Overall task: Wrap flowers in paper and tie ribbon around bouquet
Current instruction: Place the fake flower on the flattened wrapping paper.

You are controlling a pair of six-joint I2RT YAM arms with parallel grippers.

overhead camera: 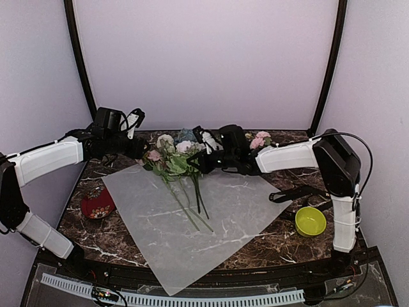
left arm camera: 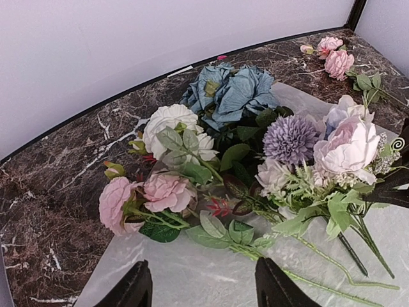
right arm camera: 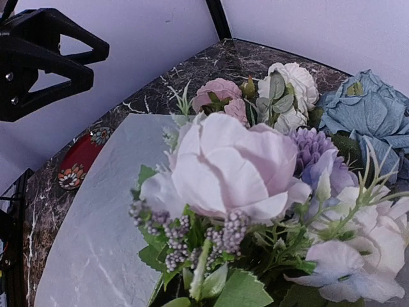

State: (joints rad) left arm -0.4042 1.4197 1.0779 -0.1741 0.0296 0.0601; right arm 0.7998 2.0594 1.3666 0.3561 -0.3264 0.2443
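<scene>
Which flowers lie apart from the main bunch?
The small pink sprig, alone on the table at back right; the bunch crowds together at the paper's far corner.

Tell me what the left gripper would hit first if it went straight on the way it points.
Probably the flowers: the left gripper, open, points at their near leaves and pink blooms; depth is unclear.

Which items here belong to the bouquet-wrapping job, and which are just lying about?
Job: flowers, paper, black strip, likely the ribbon.
Lying about: red dish, yellow-green bowl; pink sprig off the paper, role unclear.
</scene>
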